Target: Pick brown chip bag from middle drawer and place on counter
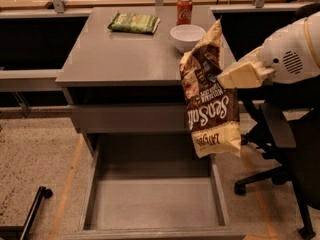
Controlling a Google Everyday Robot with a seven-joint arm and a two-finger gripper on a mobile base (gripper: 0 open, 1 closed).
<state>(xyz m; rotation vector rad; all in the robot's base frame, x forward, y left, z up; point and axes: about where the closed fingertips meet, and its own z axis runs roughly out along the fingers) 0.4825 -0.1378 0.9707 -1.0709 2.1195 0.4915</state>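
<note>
The brown chip bag (209, 96) hangs upright in the air, dark brown with cream ends and white lettering. Its top overlaps the counter's right edge and its bottom hangs over the open middle drawer's right wall. My gripper (225, 76) comes in from the right on a white arm and is shut on the bag's right edge, about a third of the way down. The middle drawer (155, 201) is pulled out below, its grey floor bare. The counter (125, 54) is the flat grey top of the cabinet, just left of the bag.
On the counter stand a white bowl (187, 36), a red soda can (184, 10) behind it, and a flat green bag (134, 23) at the back left. A black office chair (280, 149) stands right of the drawer. A black pole (32, 211) lies on the floor at left.
</note>
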